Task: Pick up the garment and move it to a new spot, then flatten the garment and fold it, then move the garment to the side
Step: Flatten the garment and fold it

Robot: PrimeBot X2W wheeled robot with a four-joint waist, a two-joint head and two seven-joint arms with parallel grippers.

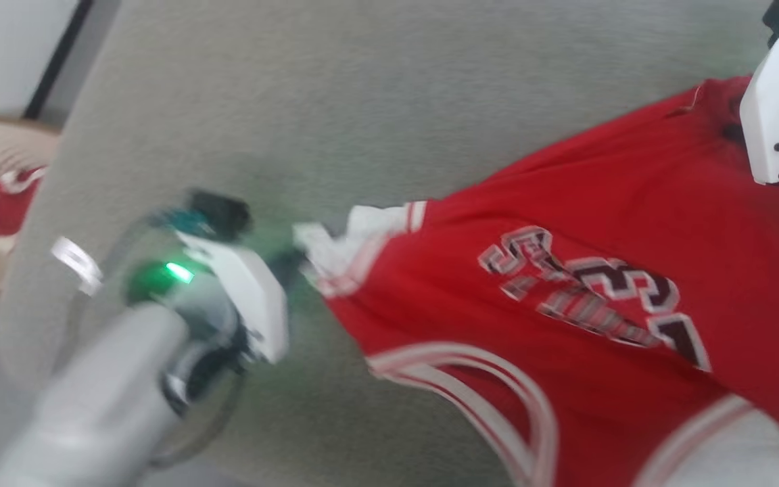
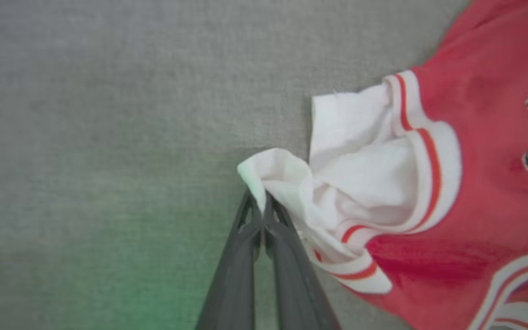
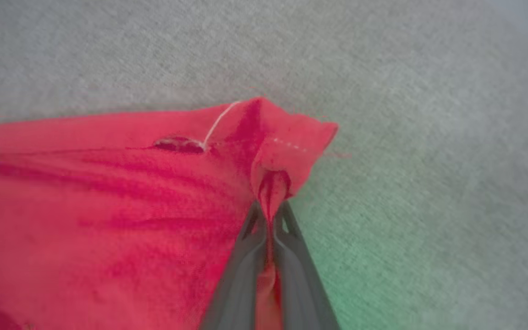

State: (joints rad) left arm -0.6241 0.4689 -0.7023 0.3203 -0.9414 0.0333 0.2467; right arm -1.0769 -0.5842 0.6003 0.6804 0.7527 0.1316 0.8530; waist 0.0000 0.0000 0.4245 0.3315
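red-and-white jersey T-shirt (image 1: 599, 182) | left gripper (image 2: 260, 208), right gripper (image 3: 271, 213) both clenched on its edges | draw apart evenly, stay low (no jerks) to flatten

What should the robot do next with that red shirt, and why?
Probably draw its two arms gently apart. The left fingers are shut on the bunched white sleeve, the right fingers on a red corner, and the garment lies creased on the grey surface between them. A little tension should pull it flat.
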